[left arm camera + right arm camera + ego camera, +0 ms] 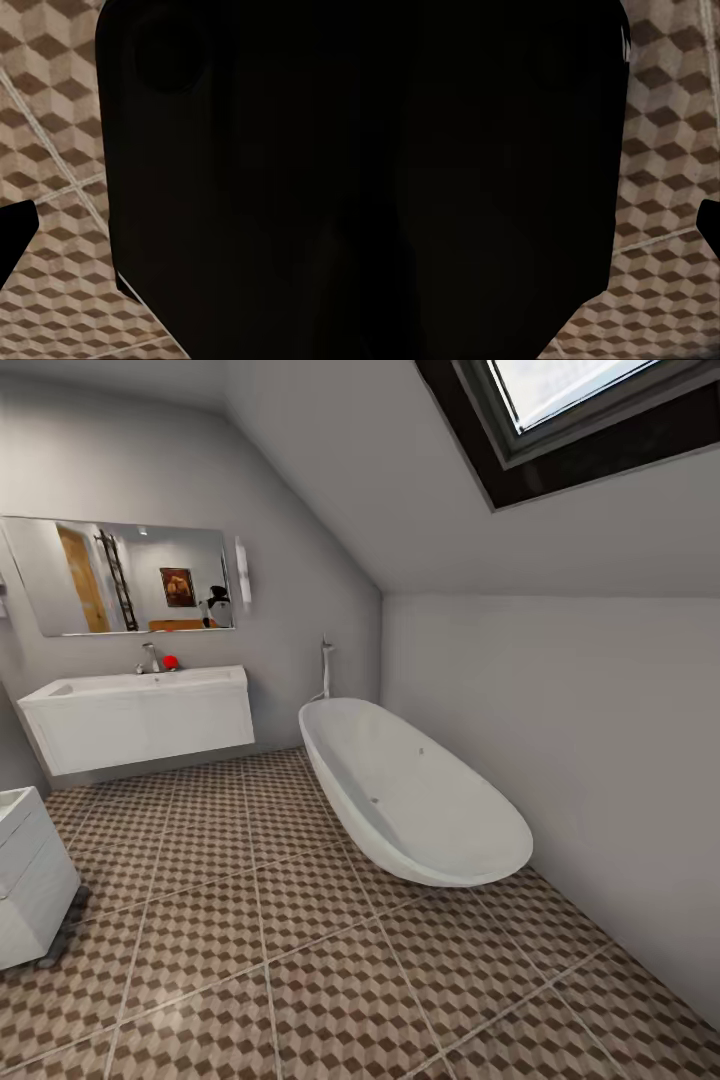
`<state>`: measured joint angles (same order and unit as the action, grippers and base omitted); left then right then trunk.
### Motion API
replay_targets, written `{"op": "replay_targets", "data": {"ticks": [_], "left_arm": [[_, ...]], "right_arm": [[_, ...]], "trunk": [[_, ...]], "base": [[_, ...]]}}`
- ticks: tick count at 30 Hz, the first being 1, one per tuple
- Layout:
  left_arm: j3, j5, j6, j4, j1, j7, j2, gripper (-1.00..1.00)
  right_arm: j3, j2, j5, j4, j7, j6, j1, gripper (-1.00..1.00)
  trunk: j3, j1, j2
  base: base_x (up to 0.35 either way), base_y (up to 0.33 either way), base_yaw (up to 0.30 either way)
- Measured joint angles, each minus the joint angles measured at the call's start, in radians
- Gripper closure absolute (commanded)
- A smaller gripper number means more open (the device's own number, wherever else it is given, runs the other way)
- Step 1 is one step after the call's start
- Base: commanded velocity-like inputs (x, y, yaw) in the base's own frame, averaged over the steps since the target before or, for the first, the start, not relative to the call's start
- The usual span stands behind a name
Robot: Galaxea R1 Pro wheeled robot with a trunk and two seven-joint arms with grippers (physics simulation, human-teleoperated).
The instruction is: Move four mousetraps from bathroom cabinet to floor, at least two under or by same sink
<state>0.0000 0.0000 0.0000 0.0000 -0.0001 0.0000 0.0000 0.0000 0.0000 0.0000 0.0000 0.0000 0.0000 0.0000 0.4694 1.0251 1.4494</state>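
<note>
Cube-patterned bathroom floor (300,940), wall-hung bathroom sink (140,720), oval bathtub (410,790) beside.

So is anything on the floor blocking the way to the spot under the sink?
Nothing visible does. The patterned bathroom floor runs bare up to the wall-hung bathroom sink. The bathtub sits off to its right, and a white unit stands at the left edge, both beside the path.
</note>
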Motion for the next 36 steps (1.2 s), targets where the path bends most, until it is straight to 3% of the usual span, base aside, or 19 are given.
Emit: {"op": "replay_targets", "data": {"ticks": [9, 15, 28, 36], "left_arm": [[-0.001, -0.002, 0.004, -0.001, 0.0, -0.01, -0.01, -1.0], [-0.001, -0.001, -0.004, -0.001, 0.001, -0.01, -0.006, -1.0], [0.001, -0.001, -0.009, -0.003, 0.001, -0.008, 0.005, -1.0], [0.003, -0.001, -0.046, -0.008, 0.001, -0.007, 0.019, -1.0]], "right_arm": [[-0.004, -0.002, 0.003, 0.001, -0.001, -0.001, -0.001, -1.0], [-0.001, 0.029, 0.003, -0.031, -0.001, -0.001, -0.003, -1.0], [-0.002, 0.03, 0.002, -0.06, -0.001, -0.001, -0.003, -1.0], [-0.003, 0.031, -0.001, -0.063, -0.001, -0.007, -0.003, -1.0]], "trunk": [[0.0, 0.0, 0.0], [0.0, 0.0, 0.0], [0.0, 0.0, 0.0], [0.0, 0.0, 0.0]], "base": [[0.0, 0.0, 0.0], [0.0, 0.0, 0.0], [0.0, 0.0, 0.0], [0.0, 0.0, 0.0]]}}
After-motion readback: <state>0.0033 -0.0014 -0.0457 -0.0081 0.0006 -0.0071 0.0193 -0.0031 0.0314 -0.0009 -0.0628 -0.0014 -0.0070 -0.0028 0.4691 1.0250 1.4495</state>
